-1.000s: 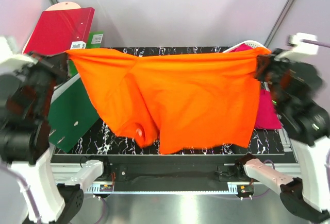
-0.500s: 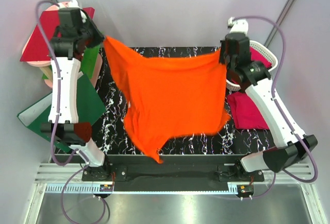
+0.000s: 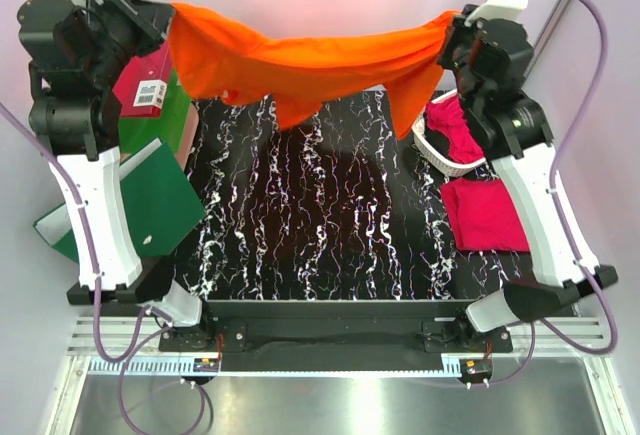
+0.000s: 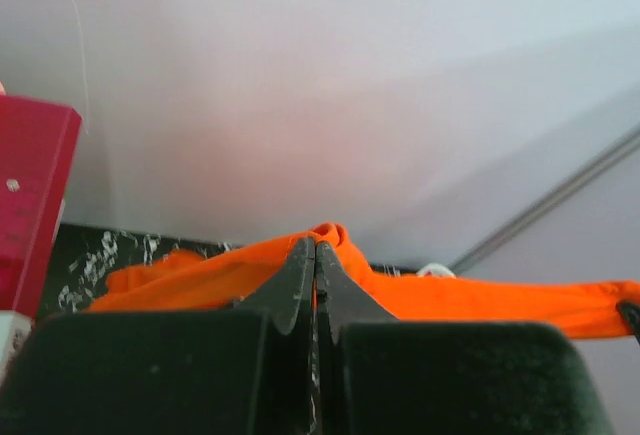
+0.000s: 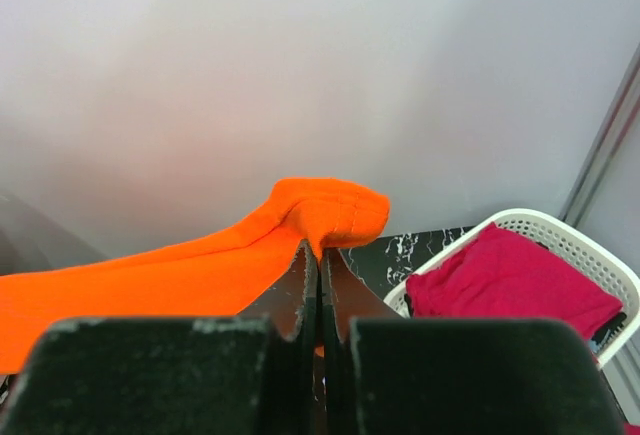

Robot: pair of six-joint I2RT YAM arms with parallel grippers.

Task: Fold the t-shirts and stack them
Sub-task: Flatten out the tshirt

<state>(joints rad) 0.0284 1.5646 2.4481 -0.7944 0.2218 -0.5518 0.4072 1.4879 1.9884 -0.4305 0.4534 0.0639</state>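
The bright orange t-shirt (image 3: 300,60) hangs stretched in the air between both grippers, high over the far edge of the black marbled table (image 3: 320,225). My left gripper (image 3: 168,23) is shut on its left end, seen in the left wrist view (image 4: 316,247) with orange cloth (image 4: 200,275) pinched between the tips. My right gripper (image 3: 447,33) is shut on its right end (image 5: 320,247), with a cloth bunch (image 5: 330,207) above the tips. A folded magenta-pink t-shirt (image 3: 484,213) lies at the table's right edge. Another pink shirt (image 3: 452,125) fills the white basket (image 3: 430,150).
Red ring binder (image 3: 145,80) and green ring binders (image 3: 150,200) stand at the left, by the left arm. The white basket (image 5: 590,245) with pink cloth (image 5: 510,275) shows in the right wrist view. Grey walls stand behind the table.
Both grippers have lifted the orange t-shirt up and toward the back. It hung spread over the table before; now it is bunched into a band strung between them.
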